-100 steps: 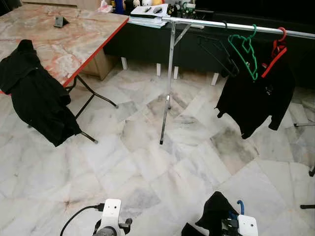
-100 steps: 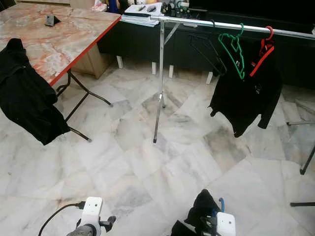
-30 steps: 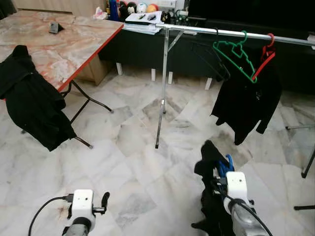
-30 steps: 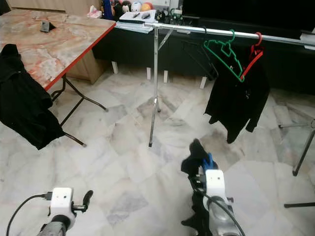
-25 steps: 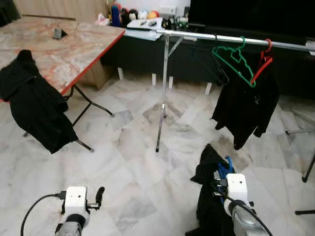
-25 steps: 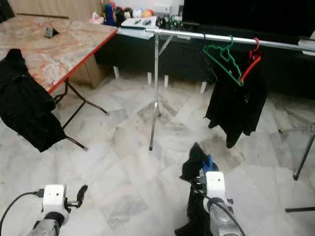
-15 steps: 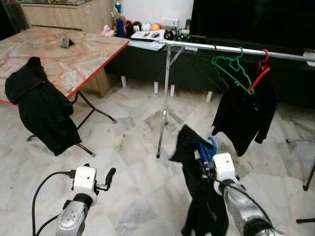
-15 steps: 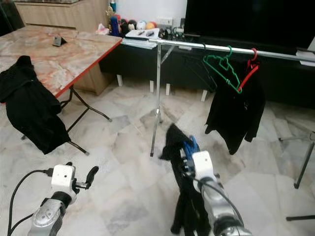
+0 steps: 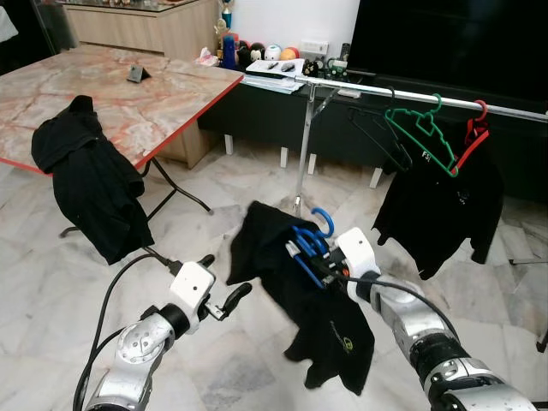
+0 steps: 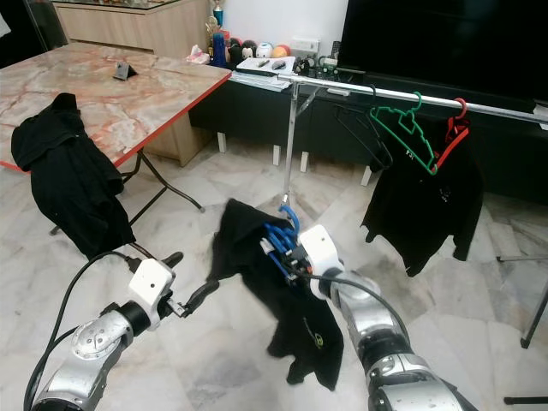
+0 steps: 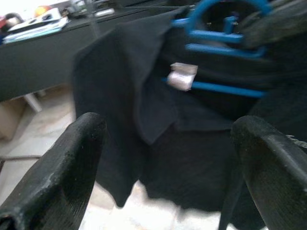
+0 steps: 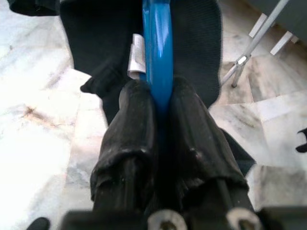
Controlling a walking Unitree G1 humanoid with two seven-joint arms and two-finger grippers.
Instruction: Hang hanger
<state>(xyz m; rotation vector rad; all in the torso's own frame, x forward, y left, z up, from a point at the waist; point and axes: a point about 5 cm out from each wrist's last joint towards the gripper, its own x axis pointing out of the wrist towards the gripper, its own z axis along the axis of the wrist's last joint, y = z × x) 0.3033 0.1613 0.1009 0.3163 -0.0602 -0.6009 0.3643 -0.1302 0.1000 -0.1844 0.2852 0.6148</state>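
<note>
Floor (image 9: 103,282): pale marble tiles with grey veins, spread under everything.
Tabletop (image 9: 111,94): reddish marble with a red edge, at the robot's left on folding black legs; a black garment (image 9: 90,193) drapes over its near edge and a small dark object (image 9: 137,74) sits near its far end.
Clothes rail (image 9: 360,88): a silver bar on a thin upright pole, running to the right in front of a dark low cabinet.
On the rail: an empty black hanger (image 9: 377,137), an empty green hanger (image 9: 424,133), and a red hanger (image 9: 471,141) carrying a black shirt (image 9: 441,214).
Held shirt (image 9: 300,300): black, with a small yellow-green mark near its lower part, hanging on the blue hanger and drooping toward the floor, between the two arms and short of the rail.
Blue hanger (image 9: 310,244): raised in mid-air in front of the rail's pole, hook pointing up, below the level of the bar and not on it.
Right gripper (image 12: 160,120): its fingers (image 12: 196,139) are clenched on the blue hanger's bar, one on each side; the white wrist block sits just behind the hanger.
Left gripper (image 9: 224,300): held low at the robot's left, just beside the hanging shirt, its fingers (image 11: 53,177) spread apart and grasping nothing, pointing at the shirt's collar and white label.
</note>
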